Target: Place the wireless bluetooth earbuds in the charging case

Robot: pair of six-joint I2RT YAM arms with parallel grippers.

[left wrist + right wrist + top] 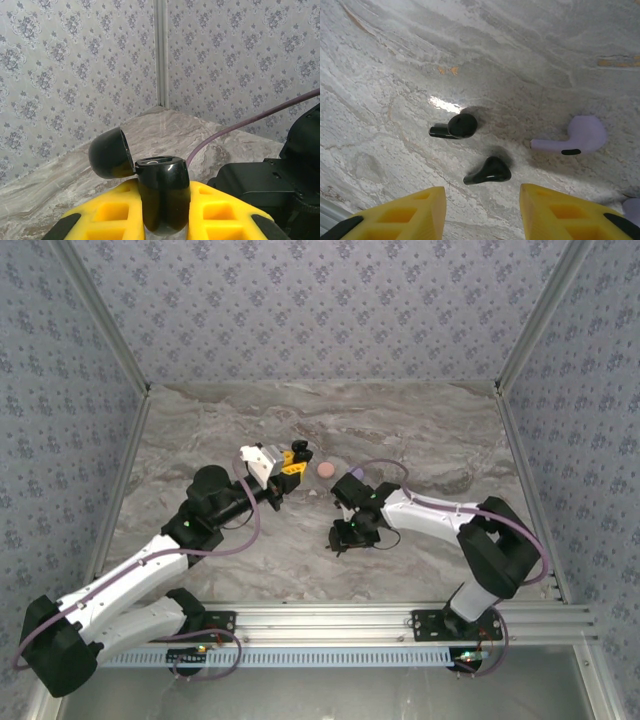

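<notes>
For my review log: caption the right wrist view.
Open right gripper poised over two black earbuds on the marble table, a lilac earbud beside them.

brightness: pretty even, soft white light in all three views, nothing dim
glare: one white hot spot on the marble table right beside a black earbud, plus glossy streaks on the black case
shadows: short, soft smudges hugging the black earbud
sharpness: wrist views decently crisp, overhead view mushy on small stuff
</notes>
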